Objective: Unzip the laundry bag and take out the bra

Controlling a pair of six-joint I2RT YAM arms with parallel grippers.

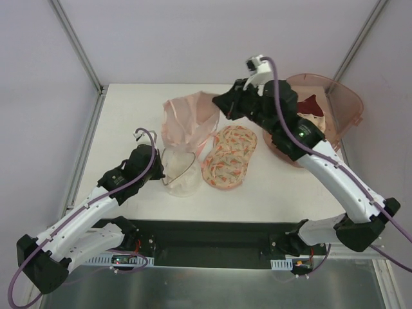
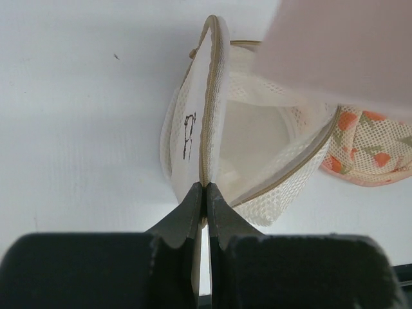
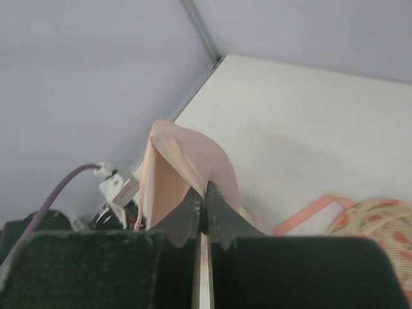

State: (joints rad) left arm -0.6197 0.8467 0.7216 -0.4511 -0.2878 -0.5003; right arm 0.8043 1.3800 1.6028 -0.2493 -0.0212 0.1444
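Note:
The cream mesh laundry bag [image 1: 180,172] lies on the table, zip open and its mouth gaping, seen close in the left wrist view [image 2: 257,148]. My left gripper [image 1: 156,168] [image 2: 205,187] is shut on the bag's zipped rim. The pale peach bra [image 1: 188,122] hangs out of the bag, lifted above and behind it. My right gripper [image 1: 220,108] [image 3: 205,187] is shut on the bra's cup edge [image 3: 187,161] and holds it up.
A floral orange-patterned bra [image 1: 230,156] in mesh lies right of the bag, its pink strap [image 3: 309,215] on the table. A pink plastic basin [image 1: 344,106] at the back right holds a dark red bra [image 1: 311,104]. Grey walls enclose the table.

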